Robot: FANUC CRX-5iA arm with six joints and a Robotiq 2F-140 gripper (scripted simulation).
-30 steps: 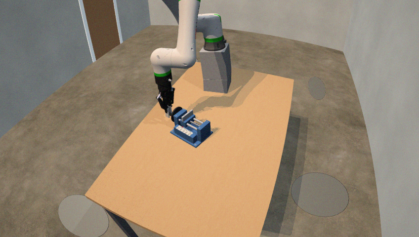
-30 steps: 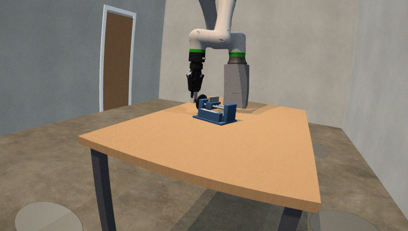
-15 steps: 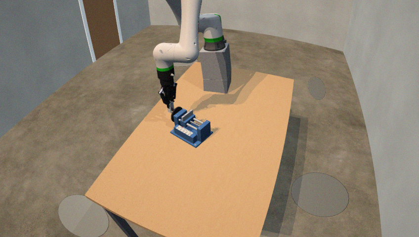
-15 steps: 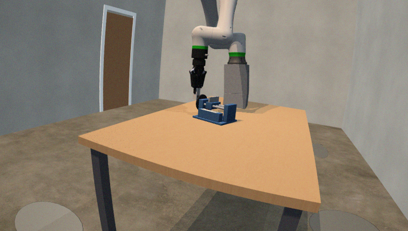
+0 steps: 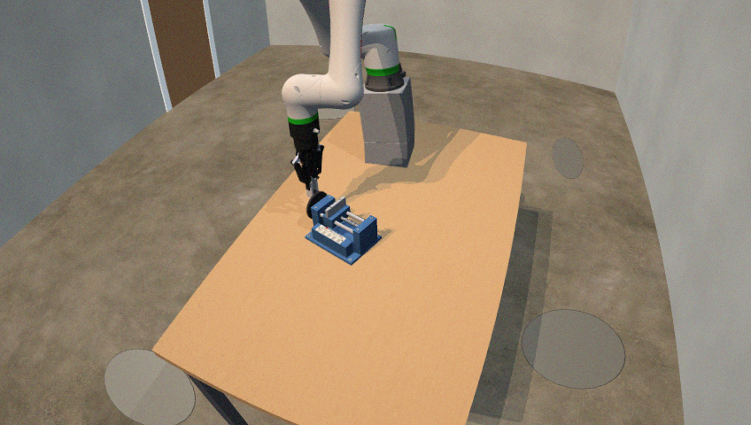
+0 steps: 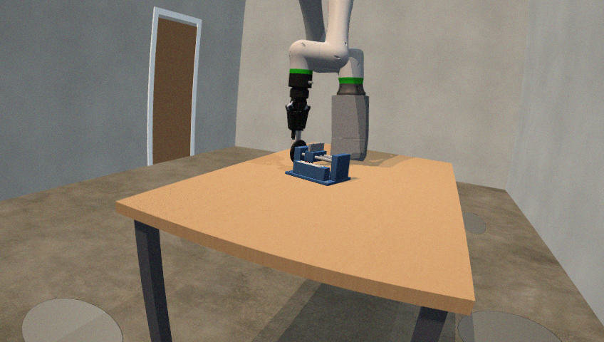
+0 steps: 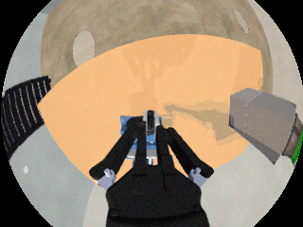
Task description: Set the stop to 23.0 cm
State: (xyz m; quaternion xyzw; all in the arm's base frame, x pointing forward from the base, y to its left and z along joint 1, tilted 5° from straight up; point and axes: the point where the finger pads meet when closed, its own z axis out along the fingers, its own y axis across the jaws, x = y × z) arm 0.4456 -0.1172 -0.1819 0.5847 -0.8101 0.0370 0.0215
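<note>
Top view: gripper (image 5: 312, 192) (image 6: 298, 137) (image 7: 150, 114) pointing down, left of centre in the upper half; handwheel (image 5: 311, 206) (image 6: 292, 152) directly below the fingertips, upright at the upper-left end of the blue vise (image 5: 365, 235) (image 6: 340, 167) (image 7: 124, 126). Axle judged parallel to the rods (image 5: 343, 226) (image 6: 323, 157), running toward lower right; turning therefore across that line, not along it. Grey plate (image 5: 335, 207) (image 6: 316, 147), presumably the stop, nearer the wheel end than the far block. Exterior view: fingers at the wheel's upper edge, left of the grey plate; wheel face toward the left of the frame. Wrist view: fingers nearly together, over the blue vise near centre; wheel not distinguishable, contact hidden. Judged clamped on the handwheel's grip, at the top of its circle. Next: arc about the axle until 23.0 cm, then fingers apart and straight back from the wheel. Scale reading too small to tell. Risk: slip off the grip with any pull off that circle.

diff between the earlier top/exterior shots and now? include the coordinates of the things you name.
The gripper (image 5: 312, 193) (image 6: 298, 139) (image 7: 150, 114) moved toward the black handwheel (image 5: 314, 202) (image 6: 298, 150), from beside it to its upper edge, rising slightly. I can't tell whether it has taken hold of the wheel. The blue fixture (image 5: 365, 236) (image 6: 340, 167) (image 7: 124, 124) and its grey stop plate (image 5: 335, 206) (image 6: 316, 147) show no visible change.
</note>
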